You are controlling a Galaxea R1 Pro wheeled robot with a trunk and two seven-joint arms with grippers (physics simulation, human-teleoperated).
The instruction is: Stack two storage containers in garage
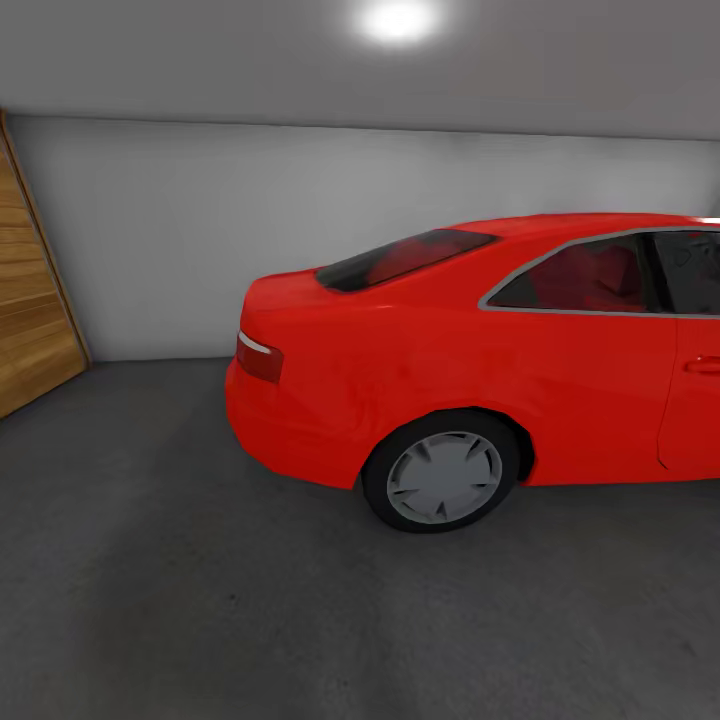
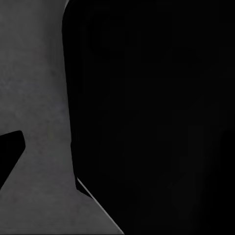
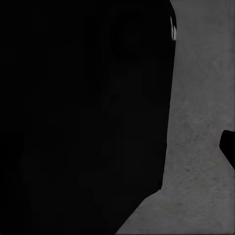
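I am in the garage. Its dark grey concrete floor [image 1: 200, 600] spreads in front of me, and the two storage containers are out of view. In the left wrist view a large black bulk [image 2: 147, 117] blocks most of the picture, with floor [image 2: 39, 88] beside it and a small black tip [image 2: 10, 152] at the edge. The right wrist view is similar, with a black bulk [image 3: 83, 117], a strip of floor [image 3: 200, 98] and a black tip [image 3: 229, 147]. Neither gripper's jaws can be made out.
A red coupe car [image 1: 480, 350] stands at the right, its rear end and rear wheel [image 1: 443, 477] nearest me. A wood-panelled door [image 1: 30, 320] is at the far left, against the white-grey back wall [image 1: 180, 240]. Open floor lies left of the car and in front of it.
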